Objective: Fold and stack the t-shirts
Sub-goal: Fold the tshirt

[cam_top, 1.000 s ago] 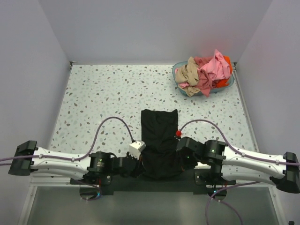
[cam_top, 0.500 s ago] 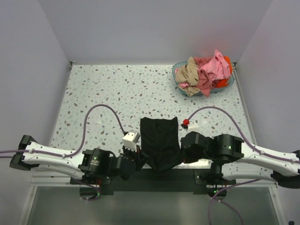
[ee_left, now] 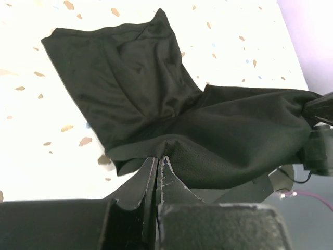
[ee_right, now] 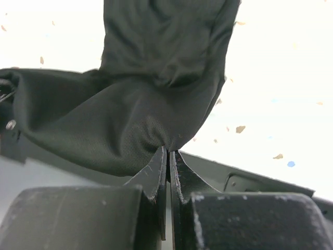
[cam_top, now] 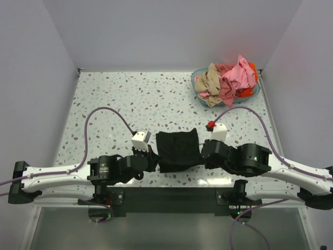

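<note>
Speckled table (cam_top: 104, 99) carries our black shirt (cam_top: 178, 150) at its near middle, where our left gripper (ee_left: 158, 160) and right gripper (ee_right: 168, 152) each clamp a near corner of it, lifted, we judge, so that hem can swing forward into a fold.

No legible text, label or number — none anywhere.

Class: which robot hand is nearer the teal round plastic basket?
Right. The right hand is on the basket's side of the black cloth t-shirt; the left hand is on its other side.
</note>
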Available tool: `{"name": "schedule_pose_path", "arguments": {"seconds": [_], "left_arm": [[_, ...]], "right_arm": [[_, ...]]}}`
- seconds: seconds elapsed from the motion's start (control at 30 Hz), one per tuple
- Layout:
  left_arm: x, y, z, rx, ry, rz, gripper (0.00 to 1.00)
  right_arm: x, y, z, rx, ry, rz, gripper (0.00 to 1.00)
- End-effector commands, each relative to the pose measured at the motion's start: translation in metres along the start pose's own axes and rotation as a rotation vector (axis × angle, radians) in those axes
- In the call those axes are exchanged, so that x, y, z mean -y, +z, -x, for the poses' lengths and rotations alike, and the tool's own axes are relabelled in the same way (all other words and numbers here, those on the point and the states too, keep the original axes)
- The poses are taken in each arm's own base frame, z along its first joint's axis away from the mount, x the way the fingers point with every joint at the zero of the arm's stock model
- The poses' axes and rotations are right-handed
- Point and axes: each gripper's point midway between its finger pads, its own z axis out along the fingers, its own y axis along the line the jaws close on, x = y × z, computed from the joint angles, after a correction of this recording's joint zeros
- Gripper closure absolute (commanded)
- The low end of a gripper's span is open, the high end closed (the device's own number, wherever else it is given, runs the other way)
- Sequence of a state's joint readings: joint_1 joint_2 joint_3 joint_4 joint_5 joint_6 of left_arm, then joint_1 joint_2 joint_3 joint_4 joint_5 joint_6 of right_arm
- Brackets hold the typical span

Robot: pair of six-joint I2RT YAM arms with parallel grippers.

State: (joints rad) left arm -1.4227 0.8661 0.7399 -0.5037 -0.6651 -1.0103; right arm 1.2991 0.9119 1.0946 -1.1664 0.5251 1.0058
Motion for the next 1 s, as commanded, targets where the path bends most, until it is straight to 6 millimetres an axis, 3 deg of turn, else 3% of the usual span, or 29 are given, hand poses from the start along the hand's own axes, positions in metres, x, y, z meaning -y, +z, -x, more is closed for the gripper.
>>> {"name": "schedule_pose_path", "arguments": {"seconds": [0.0,0.33,0.57,0.97], "left_arm": [[0.012,0.011,0.016,0.034,-0.003,-0.066,1.0],[-0.01,0.043,0.012,0.008,0.015,-0.044,1.0],[-0.025,0.062,0.011,-0.012,0.02,-0.02,1.0],[-0.052,0.097,0.028,-0.008,-0.002,-0.002,1.0]], "right_arm": [[0.007,0.003,0.035,0.119,-0.015,-0.056,1.0],[0.017,0.06,0.054,0.073,-0.017,-0.116,1.0],[0.024,0.083,0.07,0.066,-0.023,-0.153,1.0],[0.04,0.123,0.098,0.043,-0.022,-0.184,1.0]]}}
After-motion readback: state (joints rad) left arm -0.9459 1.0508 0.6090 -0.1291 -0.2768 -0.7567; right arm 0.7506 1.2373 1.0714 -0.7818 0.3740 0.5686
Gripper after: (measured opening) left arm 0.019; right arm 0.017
